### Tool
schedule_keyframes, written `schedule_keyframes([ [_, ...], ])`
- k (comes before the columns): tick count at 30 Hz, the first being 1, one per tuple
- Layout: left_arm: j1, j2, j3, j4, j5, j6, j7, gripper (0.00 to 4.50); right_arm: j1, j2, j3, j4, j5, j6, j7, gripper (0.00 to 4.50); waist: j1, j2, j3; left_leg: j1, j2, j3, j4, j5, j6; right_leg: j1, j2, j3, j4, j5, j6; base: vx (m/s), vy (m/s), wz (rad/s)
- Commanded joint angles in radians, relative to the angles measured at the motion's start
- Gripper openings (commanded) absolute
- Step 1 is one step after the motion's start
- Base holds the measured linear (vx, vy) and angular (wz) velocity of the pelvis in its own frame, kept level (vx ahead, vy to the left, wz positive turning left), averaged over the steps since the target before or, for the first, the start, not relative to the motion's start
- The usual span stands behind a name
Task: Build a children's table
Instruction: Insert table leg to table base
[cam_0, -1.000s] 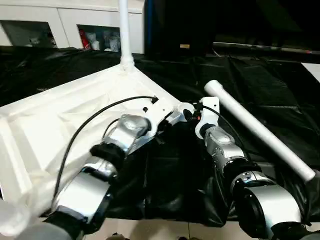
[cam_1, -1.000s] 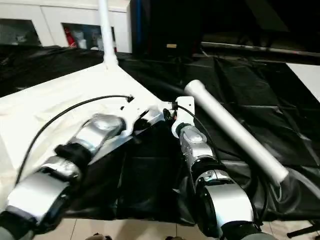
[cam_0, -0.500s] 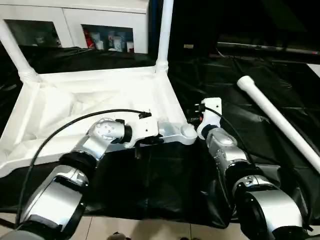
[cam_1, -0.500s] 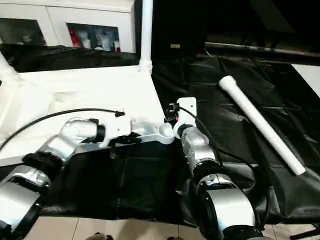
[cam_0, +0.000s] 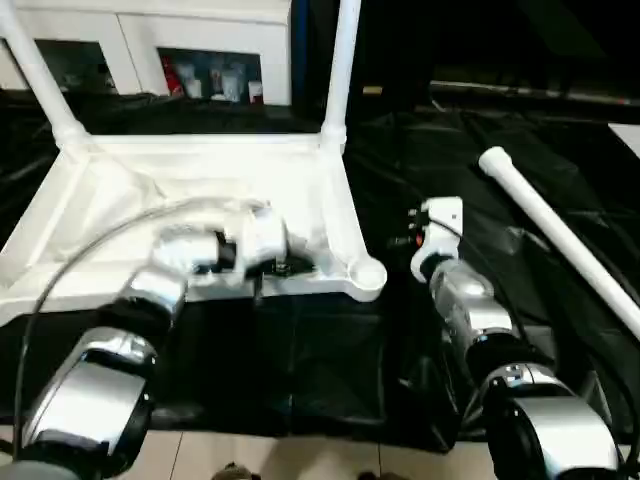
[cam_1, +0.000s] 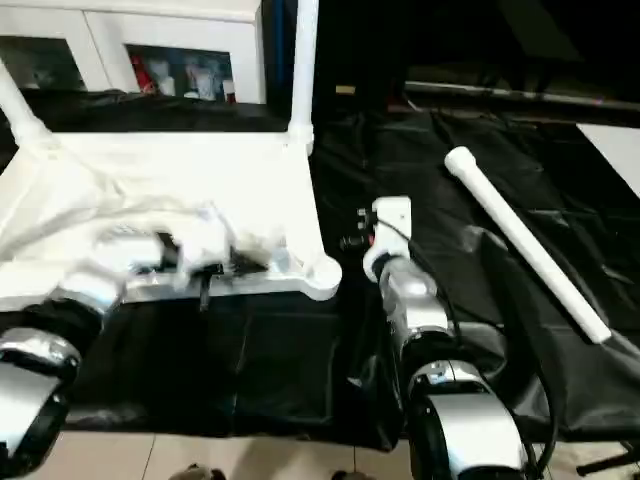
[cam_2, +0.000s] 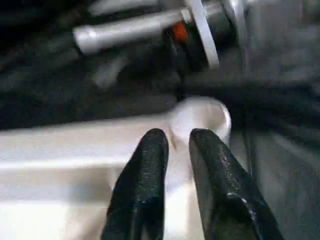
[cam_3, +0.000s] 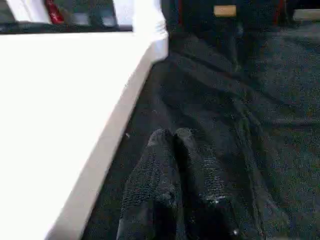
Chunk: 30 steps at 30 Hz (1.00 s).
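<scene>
The white table top (cam_0: 200, 190) lies upside down on the black sheet (cam_0: 450, 160), at its left side. Two legs (cam_0: 343, 60) stand in its far corners. One loose leg (cam_0: 560, 245) lies near the right edge. The left gripper (cam_2: 175, 140) has fingers a little apart over the near corner socket (cam_0: 366, 275). The right gripper (cam_3: 172, 137) has fingers together, beside the top.

Left end effector (cam_2: 174, 142) reaches to the right from a bent silver forearm, its two black fingers (cam_2: 145, 175) parted by a narrow gap. Off to its right, the right end effector (cam_3: 173, 137) points ahead, fingers pressed together with nothing between them.
</scene>
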Motion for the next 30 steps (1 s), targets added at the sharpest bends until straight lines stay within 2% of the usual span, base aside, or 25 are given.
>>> schedule_keyframes([
  [1,0.026,0.005,0.025,-0.053,-0.054,0.056,-0.014,1.30,0.025,-0.010,0.011,-0.063,0.013,0.031,0.013,0.19,0.005,0.003,-0.072,0.012,0.029,-0.001,-0.058,-0.226,0.016,0.062,-0.055,0.050,-0.043,-0.168,-0.242,0.000,0.000,0.00],
  [3,0.043,0.003,0.052,-0.083,-0.076,0.089,0.012,1.39,0.043,-0.012,0.021,-0.104,0.010,0.044,0.019,0.19,0.003,0.007,-0.069,0.014,0.028,-0.002,-0.060,-0.257,-0.002,0.059,-0.053,0.051,-0.051,-0.244,-0.214,0.000,0.000,0.00],
  [5,0.087,-0.019,0.145,-0.139,-0.083,0.134,0.238,1.39,0.088,-0.028,0.049,-0.217,-0.009,0.107,0.027,0.19,-0.002,0.013,-0.069,0.013,0.031,-0.007,-0.060,-0.287,-0.014,0.060,-0.050,0.051,-0.052,-0.248,-0.195,0.000,0.000,0.00],
  [7,0.172,-0.067,0.232,-0.258,-0.065,0.215,0.511,1.39,0.125,-0.049,0.077,-0.332,-0.042,0.160,0.024,0.19,-0.008,0.007,-0.070,0.010,0.033,-0.012,-0.061,-0.290,-0.015,0.065,-0.049,0.051,-0.048,-0.223,-0.192,0.000,0.000,0.00],
  [8,0.225,-0.097,0.265,-0.333,-0.054,0.253,0.619,1.39,0.144,-0.064,0.095,-0.388,-0.065,0.165,0.029,0.19,-0.007,0.005,-0.069,0.013,0.024,-0.010,-0.058,-0.292,-0.003,0.060,-0.051,0.048,-0.062,-0.281,-0.169,0.000,0.000,0.00],
  [10,0.259,-0.114,0.276,-0.379,-0.048,0.245,0.651,1.39,0.156,-0.074,0.107,-0.421,-0.078,0.160,0.040,0.19,-0.008,0.000,-0.069,0.008,0.025,-0.011,-0.058,-0.266,0.002,0.060,-0.050,0.049,-0.067,-0.302,-0.144,0.000,0.000,0.00],
  [11,0.347,-0.166,0.308,-0.503,-0.022,0.270,0.750,1.39,0.196,-0.084,0.116,-0.509,-0.088,0.177,0.042,0.19,-0.007,0.004,-0.071,0.013,0.024,-0.011,-0.058,-0.262,0.006,0.055,-0.046,0.050,-0.067,-0.314,-0.135,0.000,0.000,0.00],
  [12,0.354,-0.174,0.314,-0.512,-0.019,0.277,0.766,1.39,0.199,-0.083,0.114,-0.515,-0.086,0.181,0.040,0.19,-0.013,0.003,-0.066,0.013,0.037,-0.019,-0.064,-0.273,-0.013,0.053,-0.028,0.041,-0.065,-0.286,-0.130,0.000,0.000,0.00],
  [13,0.387,-0.210,0.339,-0.559,-0.006,0.313,0.843,1.39,0.213,-0.078,0.104,-0.545,-0.076,0.200,0.028,0.19,-0.019,-0.006,-0.062,-0.020,0.031,-0.045,-0.077,-0.282,0.008,0.075,-0.028,0.013,-0.045,-0.256,-0.135,0.000,0.000,0.00],
  [14,0.417,-0.235,0.342,-0.604,0.027,0.334,0.913,1.39,0.231,-0.074,0.099,-0.577,-0.078,0.217,-0.001,0.19,-0.029,0.020,-0.073,-0.009,0.062,-0.106,-0.091,-0.336,0.058,0.075,-0.022,-0.023,-0.042,-0.174,-0.165,0.004,-0.053,0.39],
  [16,0.433,-0.253,0.339,-0.632,0.053,0.353,0.968,1.39,0.240,-0.070,0.095,-0.596,-0.078,0.232,-0.021,0.19,-0.055,0.036,-0.070,-0.016,0.101,-0.168,-0.116,-0.327,0.132,0.078,-0.004,-0.043,0.000,-0.099,-0.206,0.019,-0.073,0.49],
  [17,0.436,-0.271,0.324,-0.653,0.083,0.385,1.046,1.39,0.250,-0.059,0.097,-0.617,-0.079,0.256,-0.048,0.19,-0.078,0.053,-0.072,0.029,0.132,-0.247,-0.115,-0.302,0.264,0.033,0.017,-0.042,0.066,-0.173,-0.279,0.020,-0.144,0.64],
  [18,0.433,-0.275,0.315,-0.656,0.093,0.394,1.066,1.39,0.251,-0.054,0.099,-0.622,-0.081,0.262,-0.054,0.19,-0.083,0.047,-0.069,0.023,0.119,-0.258,-0.114,-0.274,0.300,0.030,0.016,-0.033,0.074,-0.183,-0.308,0.020,-0.144,0.64],
  [19,0.429,-0.278,0.304,-0.658,0.106,0.401,1.086,1.39,0.252,-0.049,0.102,-0.628,-0.082,0.269,-0.059,0.19,-0.078,0.045,-0.064,0.013,0.103,-0.260,-0.116,-0.268,0.321,0.030,0.013,-0.026,0.077,-0.186,-0.342,0.024,-0.196,0.64],
  [20,0.425,-0.282,0.285,-0.666,0.124,0.415,1.106,1.39,0.253,-0.043,0.106,-0.635,-0.089,0.278,-0.065,0.19,-0.066,0.023,-0.060,-0.036,0.024,-0.249,-0.108,-0.290,0.291,0.069,-0.005,-0.017,0.041,-0.205,-0.439,0.004,-0.227,0.63],
  [21,0.424,-0.285,0.279,-0.672,0.130,0.424,1.112,1.39,0.253,-0.041,0.108,-0.639,-0.092,0.283,-0.066,0.19,-0.057,0.014,-0.060,-0.051,-0.011,-0.233,-0.085,-0.300,0.246,0.079,-0.014,-0.016,0.009,-0.244,-0.463,0.004,-0.227,0.63],
  [22,0.422,-0.286,0.278,-0.672,0.133,0.427,1.115,1.39,0.252,-0.041,0.108,-0.638,-0.094,0.285,-0.067,0.19,-0.028,-0.025,-0.076,-0.072,-0.098,-0.128,0.129,-0.240,0.149,0.098,-0.089,-0.038,-0.107,-0.398,-0.481,-0.024,-0.247,0.57],
  [23,0.422,-0.288,0.277,-0.676,0.136,0.434,1.117,1.39,0.253,-0.041,0.109,-0.641,-0.097,0.287,-0.068,0.19,-0.013,-0.028,-0.078,-0.087,-0.093,-0.070,0.230,-0.227,0.146,0.118,-0.111,-0.045,-0.126,-0.435,-0.454,-0.024,-0.229,0.50],
  [24,0.421,-0.292,0.278,-0.683,0.143,0.444,1.123,1.39,0.254,-0.042,0.111,-0.645,-0.102,0.292,-0.069,0.19,-0.002,-0.022,-0.057,-0.095,-0.066,-0.046,0.253,-0.208,0.141,0.104,-0.117,-0.080,-0.120,-0.429,-0.343,-0.024,-0.229,0.50],
  [25,0.414,-0.293,0.278,-0.682,0.161,0.450,1.137,1.39,0.254,-0.043,0.111,-0.647,-0.109,0.296,-0.078,0.19,-0.011,-0.004,-0.048,-0.079,-0.016,-0.048,0.226,-0.251,0.149,0.114,-0.168,-0.108,-0.133,-0.484,-0.270,-0.016,-0.201,0.52],
  [26,0.413,-0.294,0.275,-0.687,0.170,0.456,1.148,1.39,0.255,-0.044,0.111,-0.652,-0.113,0.303,-0.085,0.19,-0.006,0.013,-0.055,-0.067,0.003,-0.052,0.192,-0.274,0.154,0.137,-0.169,-0.118,-0.134,-0.489,-0.226,-0.015,-0.207,0.67],
  [27,0.412,-0.296,0.274,-0.689,0.174,0.457,1.157,1.39,0.256,-0.044,0.111,-0.654,-0.115,0.306,-0.092,0.19,-0.013,0.045,-0.080,-0.043,0.062,-0.095,0.093,-0.207,0.187,0.174,-0.113,-0.164,-0.114,-0.353,-0.125,-0.015,-0.207,0.67],
  [28,0.413,-0.296,0.269,-0.693,0.179,0.456,1.169,1.39,0.257,-0.044,0.109,-0.655,-0.117,0.311,-0.102,0.19,-0.022,0.068,-0.093,-0.003,0.174,-0.216,0.003,-0.161,0.289,0.139,-0.040,-0.177,0.010,-0.246,-0.067,0.001,-0.245,0.65],
  [29,0.411,-0.300,0.268,-0.693,0.176,0.467,1.180,1.39,0.257,-0.041,0.101,-0.653,-0.116,0.319,-0.118,0.19,-0.077,0.053,-0.088,0.076,0.252,-0.316,-0.014,0.027,0.453,-0.031,0.000,-0.073,0.202,-0.339,-0.047,0.014,-0.248,0.51],
  [30,0.409,-0.300,0.263,-0.694,0.172,0.481,1.180,1.39,0.258,-0.034,0.084,-0.652,-0.105,0.331,-0.137,0.19,-0.058,0.041,-0.087,0.093,0.246,-0.233,0.023,0.220,0.453,-0.101,-0.024,0.012,0.244,-0.270,-0.054,0.014,-0.248,0.51],
])
